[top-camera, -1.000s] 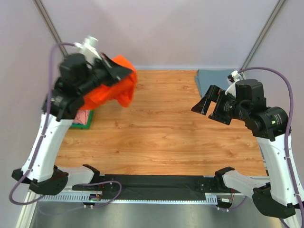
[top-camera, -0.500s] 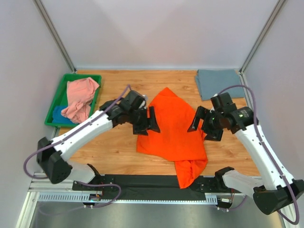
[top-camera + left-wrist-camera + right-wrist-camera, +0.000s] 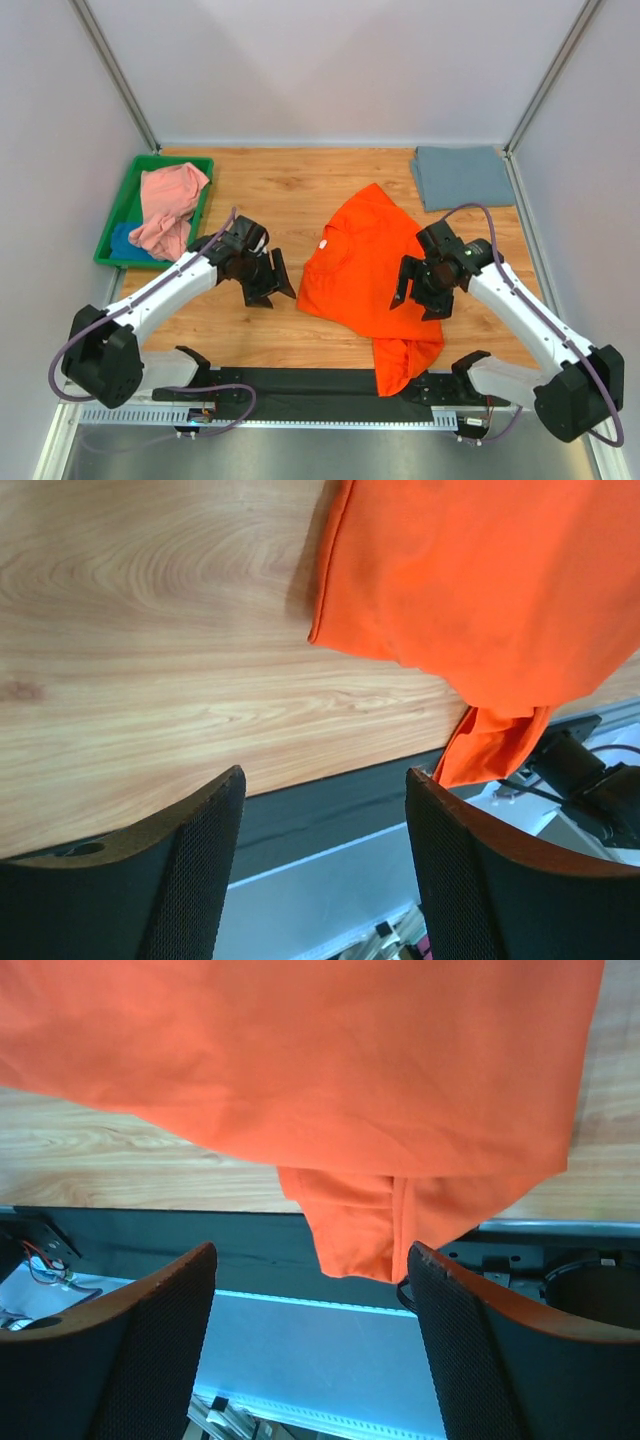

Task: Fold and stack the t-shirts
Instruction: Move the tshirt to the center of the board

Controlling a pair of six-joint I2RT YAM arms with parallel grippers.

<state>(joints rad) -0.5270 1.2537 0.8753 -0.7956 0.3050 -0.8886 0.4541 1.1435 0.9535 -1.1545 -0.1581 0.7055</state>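
Top external view: the orange t-shirt [image 3: 362, 268] lies spread on my bench [image 3: 300, 190], one end drooping over the near edge. Left fingers [image 3: 267, 289] gape wide over bare wood just beside it; right fingers [image 3: 420, 298], wide too, hover over its right side, holding nothing.

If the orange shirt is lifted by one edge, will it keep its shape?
Probably not: the orange shirt droops over the near edge of the table, so floppy. Likely light, being thin cloth. It may slide on the smooth wood.
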